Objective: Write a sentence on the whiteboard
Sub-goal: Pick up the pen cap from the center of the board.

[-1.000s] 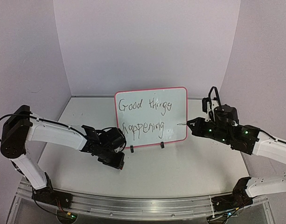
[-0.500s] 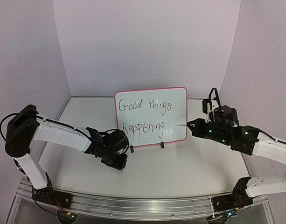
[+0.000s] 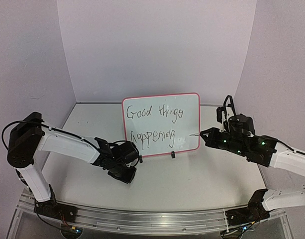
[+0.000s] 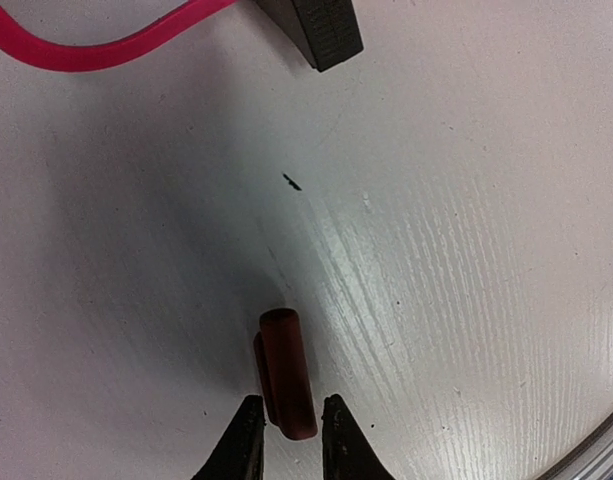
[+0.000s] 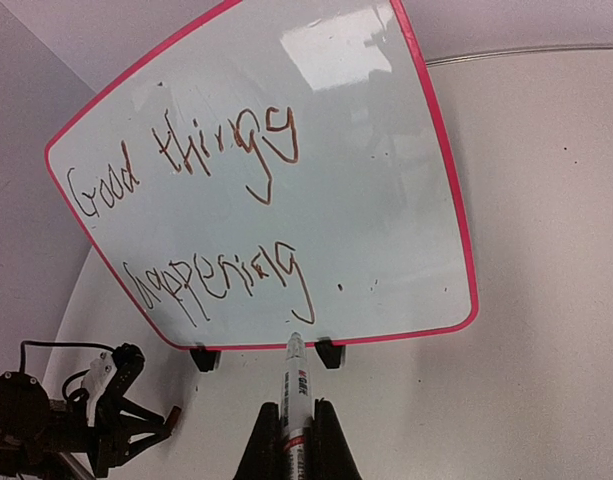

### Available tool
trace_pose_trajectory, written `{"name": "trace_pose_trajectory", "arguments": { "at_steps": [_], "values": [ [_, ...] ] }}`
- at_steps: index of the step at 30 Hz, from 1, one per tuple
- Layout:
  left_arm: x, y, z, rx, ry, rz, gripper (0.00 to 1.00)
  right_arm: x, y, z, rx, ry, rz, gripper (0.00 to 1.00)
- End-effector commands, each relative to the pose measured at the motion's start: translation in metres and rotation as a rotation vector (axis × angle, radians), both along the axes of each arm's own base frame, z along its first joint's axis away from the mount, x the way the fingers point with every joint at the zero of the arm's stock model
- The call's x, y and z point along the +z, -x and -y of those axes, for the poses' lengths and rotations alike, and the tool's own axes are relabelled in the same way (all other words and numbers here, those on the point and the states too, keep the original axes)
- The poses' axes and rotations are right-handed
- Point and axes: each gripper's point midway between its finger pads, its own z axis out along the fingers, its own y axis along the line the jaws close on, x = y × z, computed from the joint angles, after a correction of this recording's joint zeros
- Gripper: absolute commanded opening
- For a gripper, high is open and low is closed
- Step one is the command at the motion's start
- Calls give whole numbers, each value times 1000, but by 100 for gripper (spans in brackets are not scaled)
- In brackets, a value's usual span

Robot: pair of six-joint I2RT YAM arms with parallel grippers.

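The whiteboard (image 3: 188, 113) with its pink-red frame stands upright on two black clip feet (image 3: 173, 155) at mid-table. The sentence (image 3: 154, 112) on it reads "Good things happening" in two lines, also in the right wrist view (image 5: 186, 170). My right gripper (image 5: 296, 432) is shut on a white marker (image 5: 295, 385), whose tip points at the whiteboard (image 5: 386, 200) near its lower edge, just below the last "g". My left gripper (image 4: 291, 440) is low over the table in front of the board's left foot, open around the near end of a dark red marker cap (image 4: 284, 365) lying there.
A corner of the pink frame (image 4: 86, 55) and one black foot (image 4: 321, 30) lie beyond the cap. An aluminium rail (image 3: 152, 219) runs along the table's near edge. Pale purple walls (image 3: 38, 74) close in the left, back and right.
My left arm has slid right and toward the near edge, and its jaws have narrowed around the cap. The right arm and marker have hardly moved.
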Motion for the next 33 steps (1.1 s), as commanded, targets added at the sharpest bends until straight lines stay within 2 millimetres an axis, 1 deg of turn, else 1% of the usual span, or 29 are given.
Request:
{"name": "trace_pose_trajectory", "arguments": {
  "at_steps": [1,8,21,29,33],
  "values": [
    [8,-8,9,-13,-8,37,19,4,0,4,-14,-24,12,0],
    [4,-5,7,-20,-26,34,16,5,1,5,-17,-28,13,0],
    [-4,0,3,-34,-65,27,15,4,1,4,-14,-28,8,0],
    [-9,5,-4,-54,-112,28,15,3,1,2,-10,-28,4,0],
    [-9,7,-3,-85,-125,38,7,3,0,0,-5,-29,-1,0]
  ]
}}
